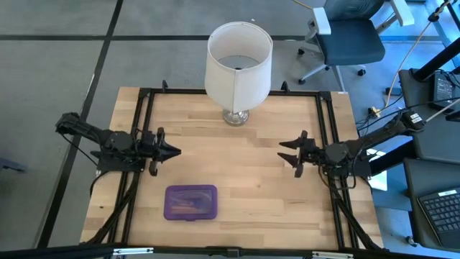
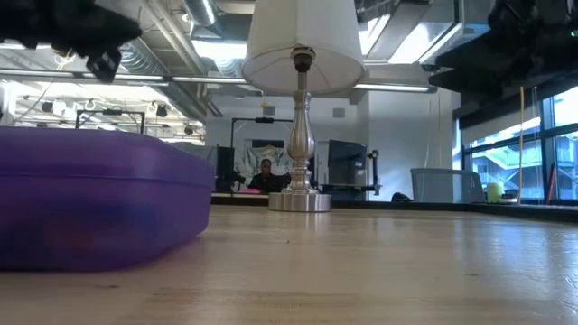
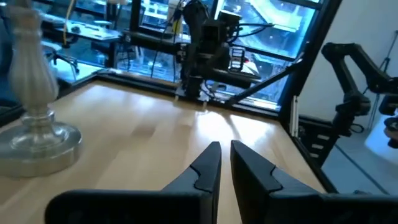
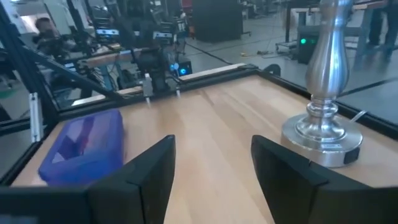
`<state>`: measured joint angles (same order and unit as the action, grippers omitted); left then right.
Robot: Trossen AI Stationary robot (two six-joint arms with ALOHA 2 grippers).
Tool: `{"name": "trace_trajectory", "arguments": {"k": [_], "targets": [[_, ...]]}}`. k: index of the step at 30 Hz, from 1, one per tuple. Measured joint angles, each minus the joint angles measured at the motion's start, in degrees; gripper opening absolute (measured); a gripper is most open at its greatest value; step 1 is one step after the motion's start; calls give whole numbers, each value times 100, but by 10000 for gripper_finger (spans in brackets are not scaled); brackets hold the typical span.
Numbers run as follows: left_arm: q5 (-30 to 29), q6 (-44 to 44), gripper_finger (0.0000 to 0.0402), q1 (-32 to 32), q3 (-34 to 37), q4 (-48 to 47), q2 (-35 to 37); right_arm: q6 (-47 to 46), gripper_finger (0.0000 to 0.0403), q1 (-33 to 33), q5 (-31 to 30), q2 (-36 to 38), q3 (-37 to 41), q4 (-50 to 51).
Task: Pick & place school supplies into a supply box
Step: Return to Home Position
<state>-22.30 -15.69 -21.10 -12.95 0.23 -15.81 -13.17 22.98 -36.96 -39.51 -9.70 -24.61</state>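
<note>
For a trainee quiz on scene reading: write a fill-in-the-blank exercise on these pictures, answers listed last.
1. The purple supply box lies on the table with its lid ____.
2. Of the left gripper and the right gripper, only the ____ one has its fingers spread wide.
3. The box lies nearer the ____ arm.
4. The lamp has a shade coloured ____.
Missing words: closed; right; left; white.

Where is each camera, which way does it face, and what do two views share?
High: overhead, straight down on the table; both arms show.
Low: table level, facing the lamp; arm parts overhead.
Left wrist: past the left gripper toward the right arm.
Right wrist: past the right gripper toward the left arm.
All but left wrist show the supply box.
</note>
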Motion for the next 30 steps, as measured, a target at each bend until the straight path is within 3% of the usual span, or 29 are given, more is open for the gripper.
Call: {"name": "trace_trajectory", "arguments": {"k": [7,15,23,30], "targets": [[-193,84,31,115,476,-50,761,-2,215,0,104,805,504,-26],[-92,40,31,461,498,-732,1280,-1,215,-7,79,1770,934,152],[-6,19,31,773,508,-899,1363,455,215,-17,62,2216,934,319],[251,-18,31,996,974,-525,1463,477,215,-19,61,2320,934,393]]}}
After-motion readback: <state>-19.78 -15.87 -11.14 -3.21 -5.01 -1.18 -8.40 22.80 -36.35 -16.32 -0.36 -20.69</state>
